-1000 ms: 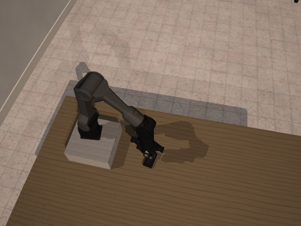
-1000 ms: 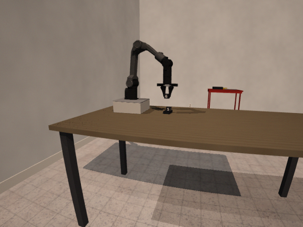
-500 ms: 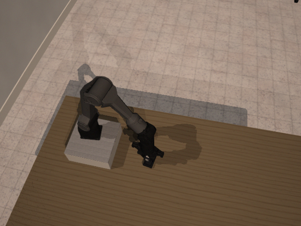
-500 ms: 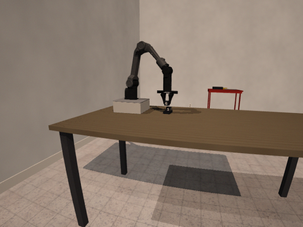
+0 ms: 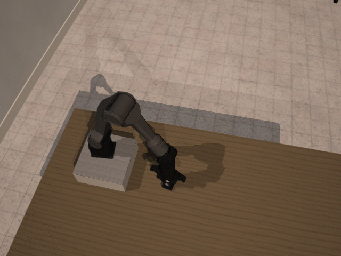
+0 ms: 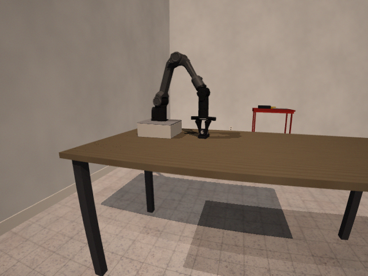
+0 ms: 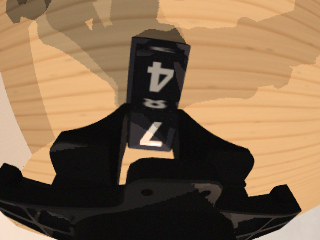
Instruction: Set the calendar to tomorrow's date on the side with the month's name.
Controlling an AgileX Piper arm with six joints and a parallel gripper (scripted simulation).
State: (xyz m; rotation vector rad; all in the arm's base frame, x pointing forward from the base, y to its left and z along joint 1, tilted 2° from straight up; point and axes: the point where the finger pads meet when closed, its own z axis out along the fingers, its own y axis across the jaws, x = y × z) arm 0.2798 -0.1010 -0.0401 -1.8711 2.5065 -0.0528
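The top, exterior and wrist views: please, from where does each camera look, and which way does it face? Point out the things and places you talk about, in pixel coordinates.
Top: high above the table (image 5: 234,198) (image 6: 207,151), facing steeply down; shows the arm (image 5: 121,110) (image 6: 166,80) and its white block (image 5: 123,168) (image 6: 154,130).
Exterior: beyond a long table edge, slightly above the top, facing across it to the wall; shows the whole arm.
Wrist: on the arm's end, facing along the jaws to the digit cubes; shows the jaws.
Top and exterior share the arm and block.

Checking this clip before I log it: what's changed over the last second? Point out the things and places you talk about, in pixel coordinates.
The gripper (image 5: 168,178) (image 6: 203,129) (image 7: 151,117) moved down, bringing the cube marked 6 (image 5: 167,183) (image 6: 202,132) (image 7: 152,135) lower, so the 5 below no longer shows outside. It appears held throughout; nothing was visibly released. The white block (image 5: 106,170) (image 6: 154,130) stayed put.
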